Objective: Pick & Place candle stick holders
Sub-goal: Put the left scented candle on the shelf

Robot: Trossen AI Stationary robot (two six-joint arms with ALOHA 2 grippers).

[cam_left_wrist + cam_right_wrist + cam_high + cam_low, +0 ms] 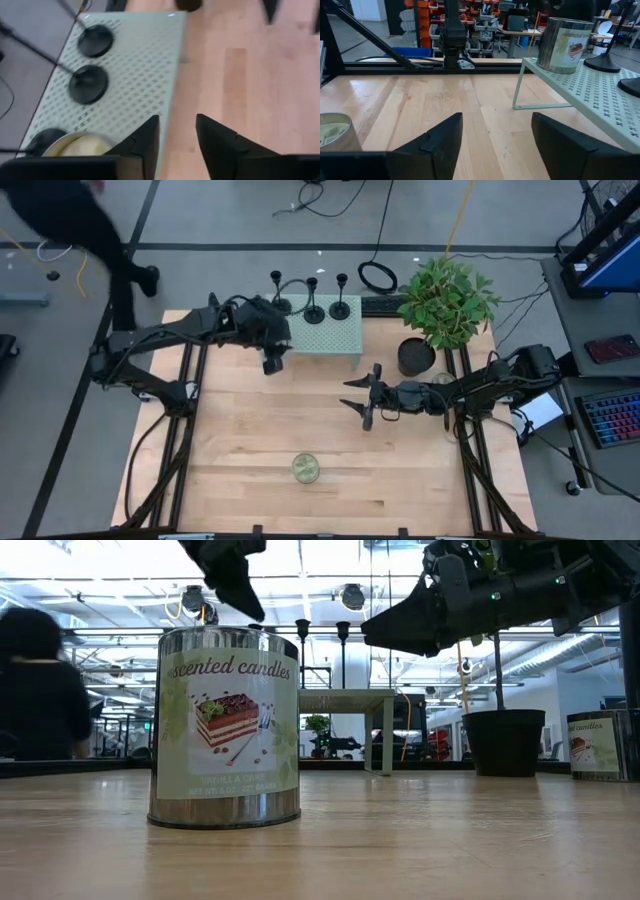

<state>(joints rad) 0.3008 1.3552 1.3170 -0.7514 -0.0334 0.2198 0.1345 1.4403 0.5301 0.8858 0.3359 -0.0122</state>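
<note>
Currently three candle stick holders (311,302) stand along the green shelf's (330,338) back edge. Left gripper (272,360), open and empty, hovers beside the shelf; right gripper (362,395) open over the worktop (250,440). Thin stems risk toppling if clipped.

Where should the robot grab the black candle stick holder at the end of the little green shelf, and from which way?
Probably by its thin upright stem, coming from above. The candle stick holder stands upright on the pale green shelf, and its flat round base sits too low to pinch. It is the end one nearest the plant, so the open right tool seems better placed.
</note>
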